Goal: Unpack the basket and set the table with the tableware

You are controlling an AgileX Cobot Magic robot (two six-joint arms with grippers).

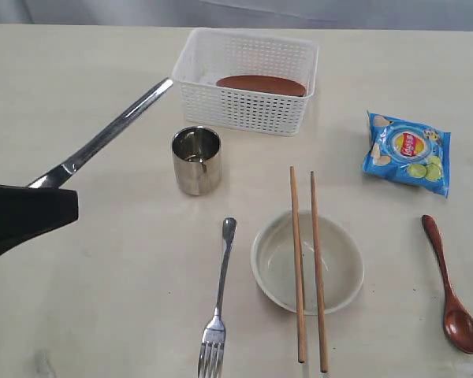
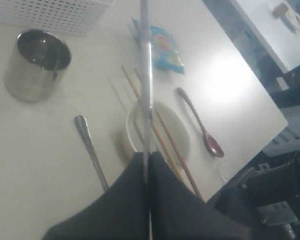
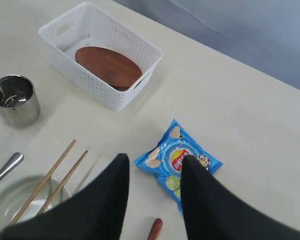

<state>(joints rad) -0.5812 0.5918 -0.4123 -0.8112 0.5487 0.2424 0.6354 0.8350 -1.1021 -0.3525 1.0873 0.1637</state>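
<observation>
The left tool (image 2: pixel 146 165) is gripping the steel knife (image 1: pixel 110 135) by one end, holding it above the counter's (image 1: pixel 102 315) left side, its long axis slanting toward the basket (image 1: pixel 244 110) at the far edge; the right tool (image 3: pixel 155 162) is hanging open and empty over the chips bag (image 3: pixel 165 152)

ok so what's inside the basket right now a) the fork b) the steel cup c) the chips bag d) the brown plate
D: the brown plate lies flat inside the basket, while the steel cup, the fork and the chips bag sit out on the table.
</observation>
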